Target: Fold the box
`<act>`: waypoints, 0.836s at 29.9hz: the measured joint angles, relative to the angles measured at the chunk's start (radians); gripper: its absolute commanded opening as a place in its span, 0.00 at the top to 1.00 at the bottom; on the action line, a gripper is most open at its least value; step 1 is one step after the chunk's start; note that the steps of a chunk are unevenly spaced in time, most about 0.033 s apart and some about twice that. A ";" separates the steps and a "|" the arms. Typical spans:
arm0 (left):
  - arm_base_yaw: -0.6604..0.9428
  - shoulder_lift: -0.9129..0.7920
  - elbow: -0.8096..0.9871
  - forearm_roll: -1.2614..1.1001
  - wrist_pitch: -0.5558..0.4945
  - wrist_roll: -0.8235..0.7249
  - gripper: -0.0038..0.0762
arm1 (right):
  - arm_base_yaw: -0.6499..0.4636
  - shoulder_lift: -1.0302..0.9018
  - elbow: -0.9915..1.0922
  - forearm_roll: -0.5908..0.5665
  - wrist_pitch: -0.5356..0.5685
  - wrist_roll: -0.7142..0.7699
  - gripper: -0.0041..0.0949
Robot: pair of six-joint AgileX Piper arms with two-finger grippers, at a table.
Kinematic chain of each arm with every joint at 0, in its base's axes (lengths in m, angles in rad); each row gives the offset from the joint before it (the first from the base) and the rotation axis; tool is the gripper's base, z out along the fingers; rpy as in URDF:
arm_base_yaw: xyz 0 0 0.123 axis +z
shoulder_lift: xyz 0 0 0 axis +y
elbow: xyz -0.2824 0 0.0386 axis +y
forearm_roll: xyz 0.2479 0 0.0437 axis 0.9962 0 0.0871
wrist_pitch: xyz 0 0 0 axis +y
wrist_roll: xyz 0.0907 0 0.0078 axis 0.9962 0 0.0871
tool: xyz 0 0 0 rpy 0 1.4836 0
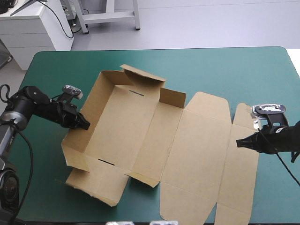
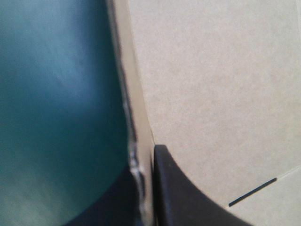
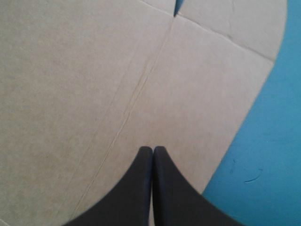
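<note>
The brown box (image 1: 140,126) lies across the middle of the teal-green table, with its left half formed into a tray. The far wall and the left wall stand up, and the lid panel with its flaps lies flat to the right. My left gripper (image 1: 86,125) is shut on the top edge of the left wall. In the left wrist view the wall's edge runs between the two fingers of that gripper (image 2: 146,155), with the box floor (image 2: 211,94) and a slot beyond. My right gripper (image 1: 239,143) is shut, its tip over the lid's right flap (image 3: 94,70) near the rounded edge.
Bare teal-green cover (image 1: 225,70) runs along the far side and to the right of the box. The near flaps of the box reach close to the table's front edge. The cover (image 3: 273,141) also shows just beside the right gripper.
</note>
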 measured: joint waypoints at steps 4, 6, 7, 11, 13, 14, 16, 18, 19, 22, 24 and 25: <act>-0.103 0.001 -0.075 0.026 -0.112 0.137 0.96 | 0.000 0.000 0.000 0.013 0.000 0.000 0.98; -0.160 0.001 -0.101 0.050 -0.202 0.168 0.96 | 0.000 0.000 0.000 0.013 0.001 0.000 0.98; -0.187 0.002 -0.111 0.066 -0.251 0.181 0.96 | 0.000 0.000 0.000 0.013 0.001 0.000 0.98; -0.284 0.002 -0.121 0.156 -0.430 0.226 0.96 | -0.001 0.000 0.000 0.013 0.004 0.001 0.98; -0.326 0.002 -0.121 0.195 -0.500 0.234 0.96 | -0.001 0.000 0.000 0.013 0.004 0.001 0.98; -0.348 0.002 -0.121 0.216 -0.535 0.237 0.96 | -0.001 0.000 0.000 0.013 0.005 0.001 0.98; -0.386 0.005 -0.121 0.245 -0.587 0.241 0.96 | -0.001 0.000 0.000 0.013 0.006 0.001 0.98; -0.422 0.006 -0.121 0.269 -0.642 0.246 0.96 | -0.001 0.000 0.000 0.013 0.008 0.002 0.98; -0.438 0.007 -0.121 0.282 -0.666 0.247 0.96 | -0.001 0.000 0.000 0.013 0.008 0.002 0.98; -0.486 0.008 -0.121 0.339 -0.725 0.248 0.96 | -0.001 0.000 0.000 0.013 0.010 0.003 0.98; -0.523 0.008 -0.121 0.400 -0.755 0.248 0.96 | -0.001 0.000 0.000 0.013 0.011 0.003 0.98; -0.538 0.008 -0.121 0.429 -0.762 0.248 0.96 | -0.001 0.000 0.000 0.013 0.011 0.004 0.98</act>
